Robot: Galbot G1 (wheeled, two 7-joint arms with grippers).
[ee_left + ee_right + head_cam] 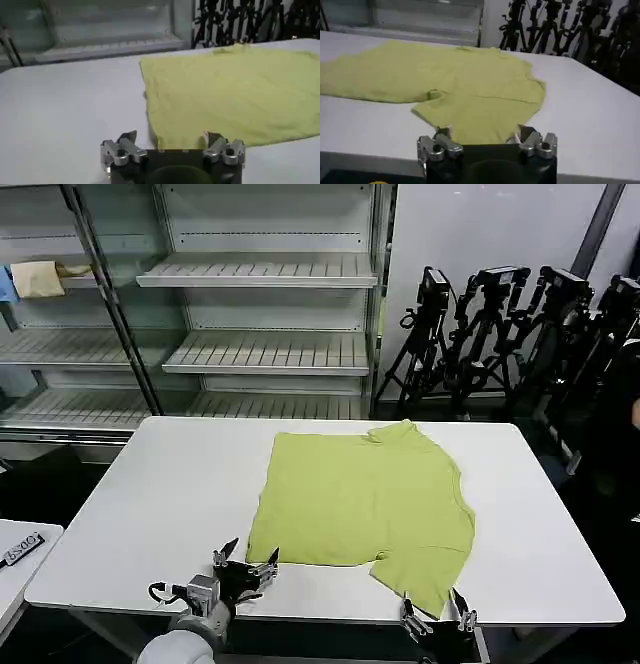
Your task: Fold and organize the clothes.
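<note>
Both sets of jaws are spread wide and holding nothing: the left gripper (245, 567) sits at the near corner of the T-shirt (365, 499), its hem just ahead of the jaws, and the right gripper (437, 617) has the sleeve tip between its fingers on the table (150, 504). The risk is a shallow bite: pinch one layer, or skid off the edge, and the fold drags crooked.

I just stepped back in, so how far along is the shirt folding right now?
The lime T-shirt lies flat on the white table, one side seemingly already folded in, the other sleeve out. Nothing is gripped: the left claw hovers open by the shirt's near left corner, the right claw open at the near sleeve. The remaining folds and putting it away are left.
</note>
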